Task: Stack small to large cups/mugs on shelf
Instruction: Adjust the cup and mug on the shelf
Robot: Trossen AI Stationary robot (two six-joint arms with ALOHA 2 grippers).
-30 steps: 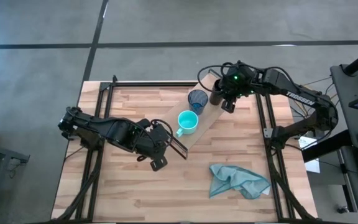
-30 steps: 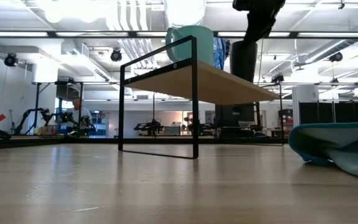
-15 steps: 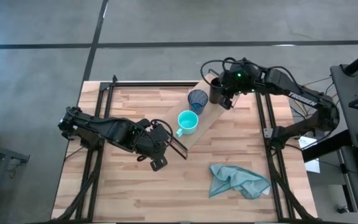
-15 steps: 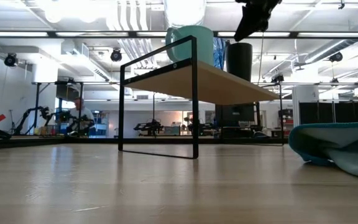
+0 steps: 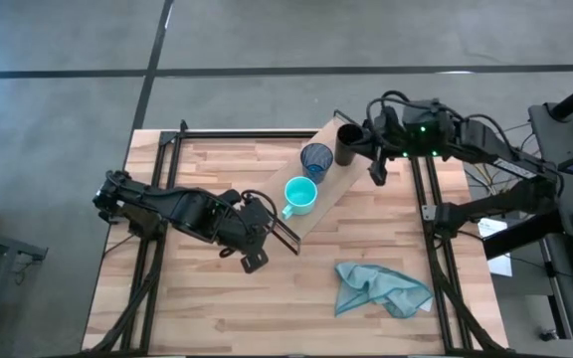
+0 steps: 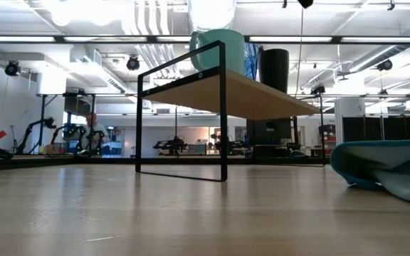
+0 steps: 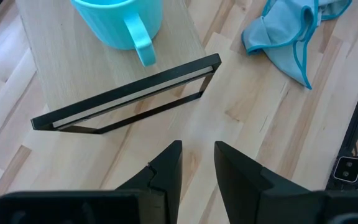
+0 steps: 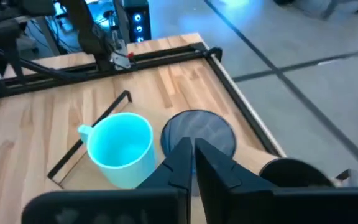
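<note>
My right gripper (image 5: pixel 377 175) hung at the upper right of the high view, just right of the black cup (image 5: pixel 347 144) and clear of it; in its wrist view its fingers (image 8: pixel 180 163) were pressed nearly together, a thin slit between them, holding nothing. My left gripper (image 5: pixel 255 232) sat left of centre in the high view, high above the desk beside the near end of the shelf (image 5: pixel 332 182), its fingers (image 7: pixel 167 168) a narrow gap apart and empty over bare wood.

The three vessels stood in a row along the shelf, which ran diagonally from centre toward the upper right: the teal mug (image 5: pixel 299 195) nearest the centre with its handle toward the left arm, the blue tumbler (image 5: pixel 316 158) next, the black cup at the far upper end. In the low view they lined up on the plank, mug (image 6: pixel 218 48) at left, tumbler (image 6: pixel 251 61) mostly hidden behind it, black cup (image 6: pixel 275 67) at right, above the black wire frame.

The desk (image 5: pixel 207 308) was slatted light wood with black rails along its sides. A crumpled teal cloth (image 5: pixel 382 289) lay on it at the lower right, well apart from the shelf. Beyond the desk I saw grey floor with dark seams; the low view showed a bright workshop hall with ceiling ducts, strip lights and equipment stands in the distance.
</note>
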